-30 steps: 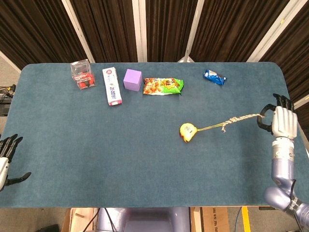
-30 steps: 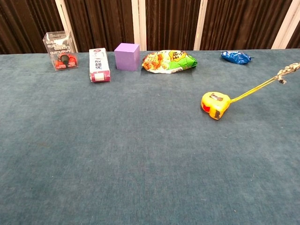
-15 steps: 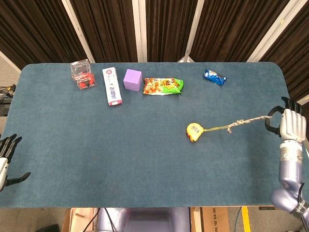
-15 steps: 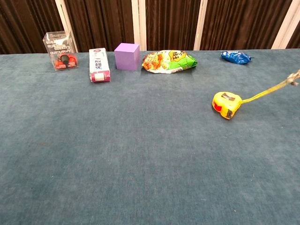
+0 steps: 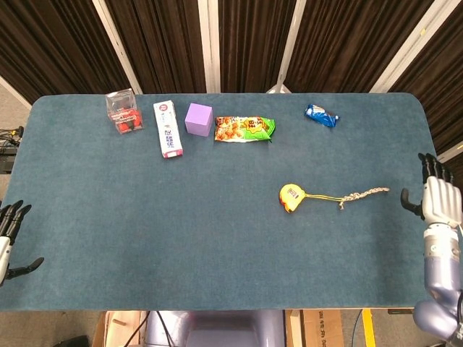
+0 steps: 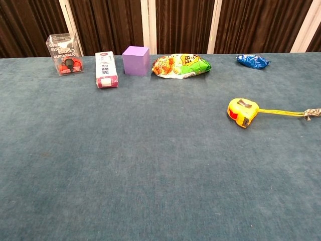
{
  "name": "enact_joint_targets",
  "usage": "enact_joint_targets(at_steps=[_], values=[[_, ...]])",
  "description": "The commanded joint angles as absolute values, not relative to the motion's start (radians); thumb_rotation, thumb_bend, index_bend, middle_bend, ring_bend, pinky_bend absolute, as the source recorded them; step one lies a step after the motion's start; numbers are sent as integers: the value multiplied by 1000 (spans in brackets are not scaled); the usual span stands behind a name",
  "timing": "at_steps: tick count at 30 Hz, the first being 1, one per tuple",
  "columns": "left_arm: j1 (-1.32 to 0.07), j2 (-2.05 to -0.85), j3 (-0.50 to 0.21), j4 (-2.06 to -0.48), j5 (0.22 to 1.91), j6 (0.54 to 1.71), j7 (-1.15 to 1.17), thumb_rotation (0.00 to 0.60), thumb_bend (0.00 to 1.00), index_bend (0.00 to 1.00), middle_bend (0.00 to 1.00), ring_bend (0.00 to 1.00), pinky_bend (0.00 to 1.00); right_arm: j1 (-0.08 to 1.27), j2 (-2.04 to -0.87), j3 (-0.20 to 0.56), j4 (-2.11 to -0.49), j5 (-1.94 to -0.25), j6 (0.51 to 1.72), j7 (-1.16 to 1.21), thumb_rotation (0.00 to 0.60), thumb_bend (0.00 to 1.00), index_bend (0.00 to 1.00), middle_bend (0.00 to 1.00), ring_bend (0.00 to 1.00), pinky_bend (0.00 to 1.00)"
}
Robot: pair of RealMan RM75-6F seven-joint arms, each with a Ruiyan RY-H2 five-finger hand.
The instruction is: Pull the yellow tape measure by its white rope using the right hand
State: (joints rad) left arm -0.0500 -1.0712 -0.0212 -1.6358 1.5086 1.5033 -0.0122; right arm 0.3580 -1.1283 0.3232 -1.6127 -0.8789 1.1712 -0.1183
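The yellow tape measure [image 5: 291, 197] [image 6: 242, 111] lies on the blue table, right of centre. A thin yellow cord runs from it to the right and ends in the white rope [image 5: 364, 194] [image 6: 313, 113], which lies slack on the cloth. My right hand [image 5: 438, 200] hangs at the table's right edge, just past the rope's end, with fingers apart and nothing in it. My left hand [image 5: 9, 235] stays off the table's left edge, open and empty. Neither hand shows in the chest view.
Along the far side stand a clear box with red pieces [image 5: 124, 112], a white and pink box [image 5: 168, 129], a purple cube [image 5: 199, 119], a green snack bag [image 5: 244, 129] and a blue packet [image 5: 321, 116].
My right hand pulled the rope and tape measure rightward, then let go. The rope dropped flat onto the table and the hand moved further right, fingers spread.
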Motion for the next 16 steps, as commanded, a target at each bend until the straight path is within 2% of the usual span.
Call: enact_joint_targets(at_steps=[1,10,16], values=[[-50,-1076,-22,-1629,1513,1509,-6,600,0,0,0,0,0,280,-1090,257,-1701,-1035,1242,-37,600,297,0,0,0,0],[-45,-1087,-26,-1612,1517,1528,24,600,0,0,0,0,0,121,-1076,64,-1708,-1441,1444,97,600,258,0,0,0,0],[-42,-1089,-30,-1605,1512,1534,22,600,0,0,0,0,0,61,-1070,16,-1687,-1548,1545,109,600,257,0,0,0,0]])
